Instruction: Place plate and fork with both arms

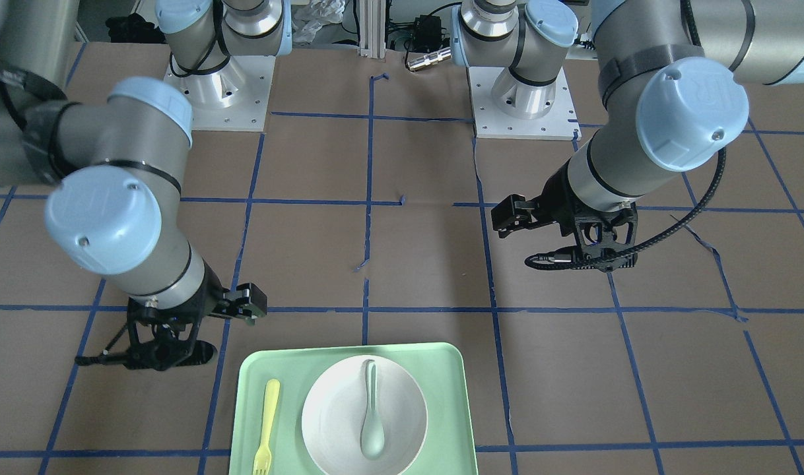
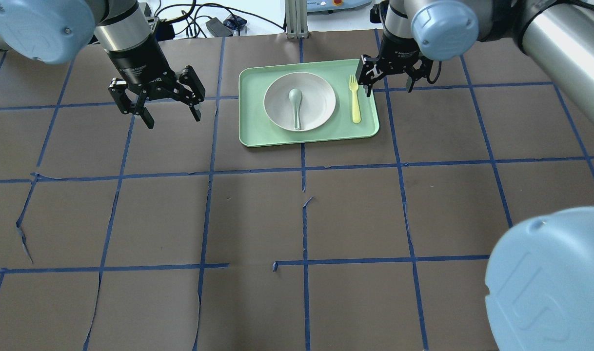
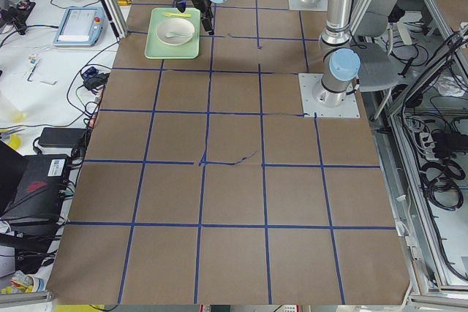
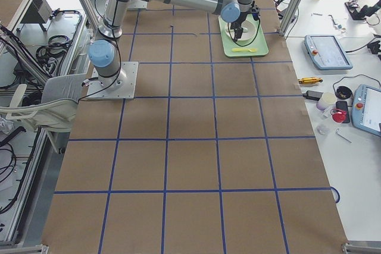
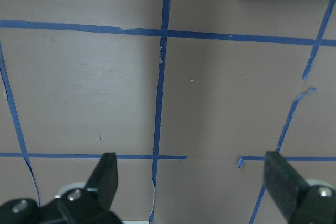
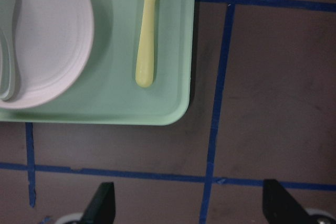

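Observation:
The off-white plate [image 2: 316, 100] lies on the pale green tray [image 2: 253, 122], also seen from the front [image 1: 333, 415]. The pale yellow fork [image 2: 355, 100] lies on the tray beside the plate, on the right in the overhead view, and shows in the right wrist view [image 6: 147, 30]. My right gripper [image 2: 388, 90] is open and empty, above the table just off the tray's edge near the fork. My left gripper [image 2: 172, 119] is open and empty above bare table, on the other side of the tray and apart from it.
A grey-green spoon [image 2: 295, 105] lies in the plate. The tray sits at the table's far edge from the robot bases [image 1: 501, 99]. Brown table paper with blue tape lines [image 2: 304, 214] covers the rest. Beyond the far edge are cables and devices.

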{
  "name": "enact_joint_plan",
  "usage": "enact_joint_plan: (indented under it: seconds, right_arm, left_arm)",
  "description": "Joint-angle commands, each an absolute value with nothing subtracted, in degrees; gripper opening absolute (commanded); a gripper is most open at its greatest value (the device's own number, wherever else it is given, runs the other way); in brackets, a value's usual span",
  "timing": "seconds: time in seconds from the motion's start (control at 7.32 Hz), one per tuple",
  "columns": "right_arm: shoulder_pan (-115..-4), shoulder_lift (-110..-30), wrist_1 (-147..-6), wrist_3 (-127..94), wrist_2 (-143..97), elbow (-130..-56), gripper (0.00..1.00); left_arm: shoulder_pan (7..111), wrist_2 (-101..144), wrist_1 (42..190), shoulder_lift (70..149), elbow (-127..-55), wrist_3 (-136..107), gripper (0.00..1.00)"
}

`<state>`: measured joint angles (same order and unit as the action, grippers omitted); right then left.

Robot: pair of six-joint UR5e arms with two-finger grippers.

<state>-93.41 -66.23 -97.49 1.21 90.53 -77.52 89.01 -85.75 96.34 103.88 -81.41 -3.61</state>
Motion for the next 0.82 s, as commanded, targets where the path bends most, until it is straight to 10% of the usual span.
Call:
enact_joint_plan:
  seconds: [0.0, 0.68]
  right_arm:
    - [-93.34, -75.11, -87.39, 0.44, 91.85, -77.52, 1.00]
    - [-96.50, -79.37, -83.49, -5.80, 90.79, -77.52, 1.00]
  left_arm:
    - [89.30, -86.13, 92.40, 102.58, -81.30, -7.27, 1.00]
    - [94.13, -92.64, 89.21, 99.67, -84.64, -10.74, 1.00]
